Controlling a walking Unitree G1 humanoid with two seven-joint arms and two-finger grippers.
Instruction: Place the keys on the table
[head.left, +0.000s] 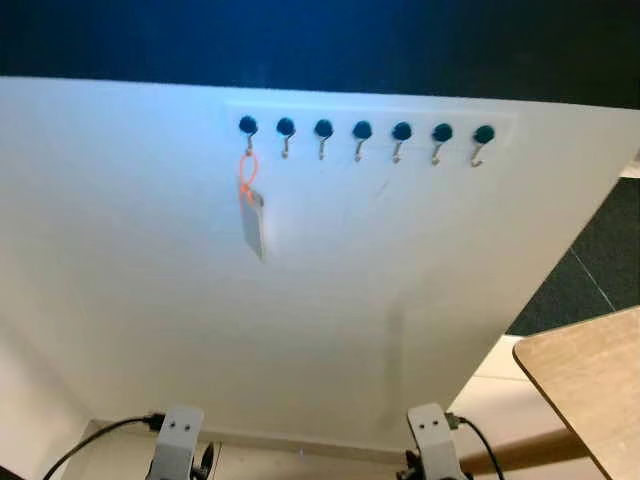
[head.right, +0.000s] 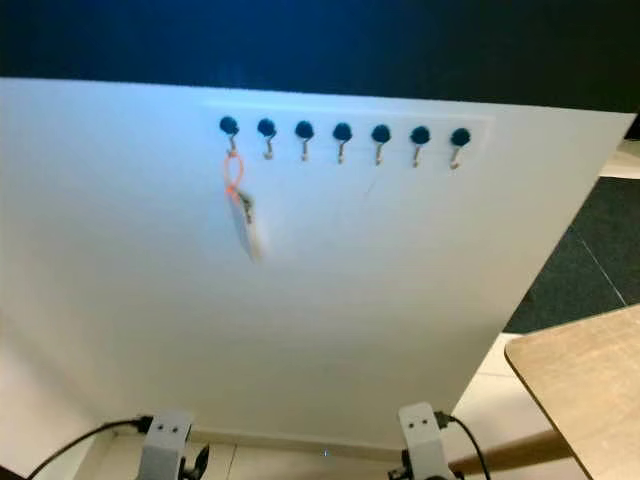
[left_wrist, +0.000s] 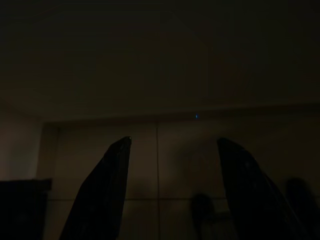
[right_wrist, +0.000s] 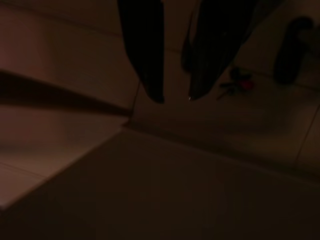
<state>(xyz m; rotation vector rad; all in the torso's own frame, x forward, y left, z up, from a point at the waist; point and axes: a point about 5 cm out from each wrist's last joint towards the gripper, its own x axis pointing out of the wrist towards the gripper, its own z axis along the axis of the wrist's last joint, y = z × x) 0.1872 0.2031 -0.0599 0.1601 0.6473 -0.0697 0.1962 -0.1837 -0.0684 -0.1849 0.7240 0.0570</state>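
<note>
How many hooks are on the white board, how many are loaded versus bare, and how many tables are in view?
Hooks on the white board: 7
Loaded hooks, the leftmost one, carrying the keys on an orange loop: 1
Bare hooks: 6
Wooden table: 1
Total, hooks plus keys plus table: 9

text: none legible | labels: none | brands: none | numbers: none | signs: none

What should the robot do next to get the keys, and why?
Probably lift the left tool toward the keys: they hang by an orange loop from the leftmost hook on the white board, while both arms hang low and the table waits at right.
</note>
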